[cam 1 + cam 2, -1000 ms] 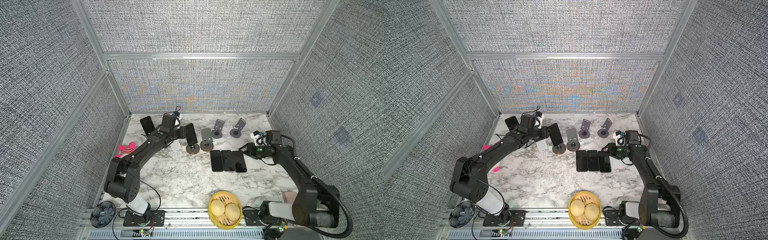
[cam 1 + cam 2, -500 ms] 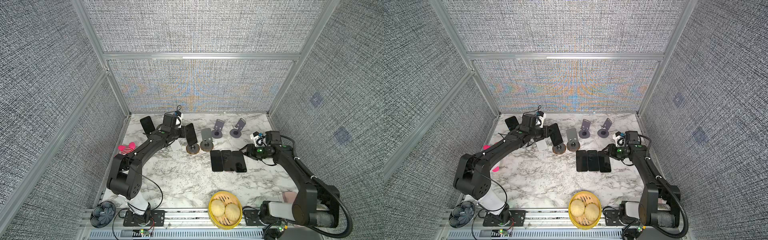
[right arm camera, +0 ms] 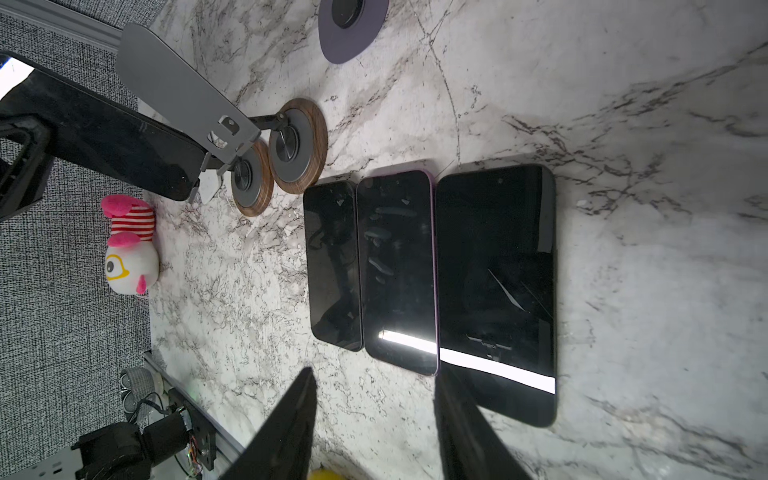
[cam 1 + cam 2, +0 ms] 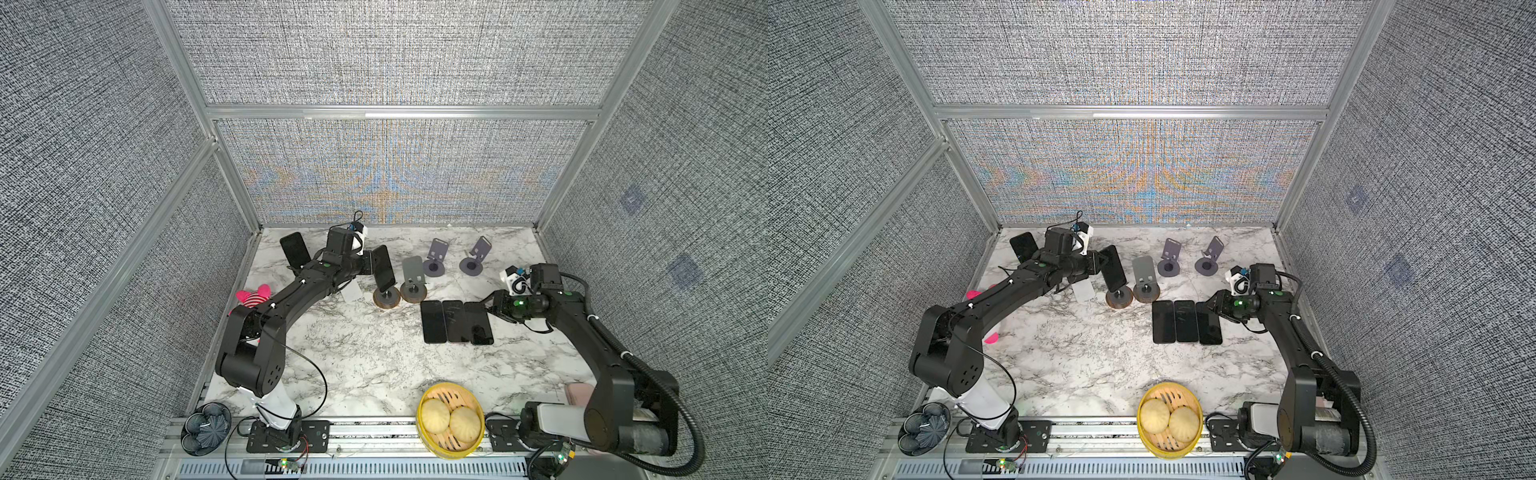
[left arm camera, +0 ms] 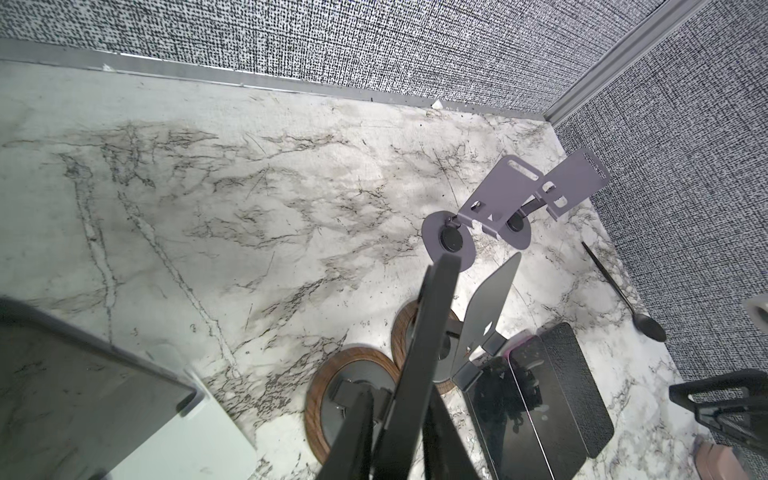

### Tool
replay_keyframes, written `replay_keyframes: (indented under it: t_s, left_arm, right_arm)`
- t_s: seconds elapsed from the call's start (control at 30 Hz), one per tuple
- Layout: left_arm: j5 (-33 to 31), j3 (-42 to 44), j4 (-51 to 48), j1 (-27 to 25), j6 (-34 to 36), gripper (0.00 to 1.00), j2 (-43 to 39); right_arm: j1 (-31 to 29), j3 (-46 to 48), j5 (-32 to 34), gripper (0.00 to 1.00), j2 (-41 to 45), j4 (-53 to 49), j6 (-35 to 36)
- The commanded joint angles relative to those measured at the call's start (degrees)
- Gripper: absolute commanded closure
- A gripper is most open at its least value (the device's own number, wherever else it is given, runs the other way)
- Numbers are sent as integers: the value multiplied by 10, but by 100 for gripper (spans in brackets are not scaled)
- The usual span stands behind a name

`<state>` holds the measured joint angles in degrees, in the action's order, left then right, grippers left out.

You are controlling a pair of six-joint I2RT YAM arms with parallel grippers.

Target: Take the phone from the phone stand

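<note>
A black phone (image 4: 384, 268) (image 4: 1115, 268) leans on the phone stand, whose round wood-rimmed base (image 4: 386, 297) (image 4: 1119, 298) sits on the marble table. My left gripper (image 4: 370, 262) (image 4: 1098, 262) reaches it from the left, at its upper part. In the left wrist view the phone's thin edge (image 5: 432, 324) runs up between the two fingers, which press on its two faces, above the stand's base (image 5: 328, 395). The left gripper (image 5: 399, 395) is shut on the phone. My right gripper (image 4: 490, 305) (image 3: 374, 374) hangs open and empty by the flat phones.
Three phones (image 4: 455, 322) lie flat side by side at centre right. An empty grey stand (image 4: 413, 276) touches the task stand; two purple stands (image 4: 434, 257) (image 4: 476, 255) are behind. Another phone (image 4: 294, 249) stands back left. A plush toy (image 4: 251, 296), a bun steamer (image 4: 451, 419) and a spoon (image 5: 623, 291) are about.
The left gripper has closed its fingers onto the phone on the stand. The right arm has not moved.
</note>
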<state>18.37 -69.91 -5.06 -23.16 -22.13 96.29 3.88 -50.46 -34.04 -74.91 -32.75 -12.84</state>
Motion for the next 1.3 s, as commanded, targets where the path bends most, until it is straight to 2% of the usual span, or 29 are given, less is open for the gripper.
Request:
replay_keyframes:
  t_s: [0.0,0.27,0.53,0.6,0.73,0.8,1.27]
  left_arm:
    - [5,0,12,1,-1,78,-13]
    - [4,9,18,1,-4,82,-54]
    - [-5,12,13,2,-3,80,-54]
    - [-8,13,14,2,-4,75,-48]
    - [-39,27,31,3,-3,50,-55]
    - [-48,41,48,3,-3,43,-65]
    - [-21,72,70,3,-14,41,-112]
  right_arm:
    - [1,-1,0,52,-1,-4,5]
    - [-2,-4,-1,53,2,-3,15]
    - [-8,-8,0,53,1,1,18]
    - [-9,-11,2,53,1,-1,20]
    - [-10,-11,8,53,5,-9,25]
    - [-9,-12,11,53,8,-14,28]
    - [-11,-9,11,53,2,-9,23]
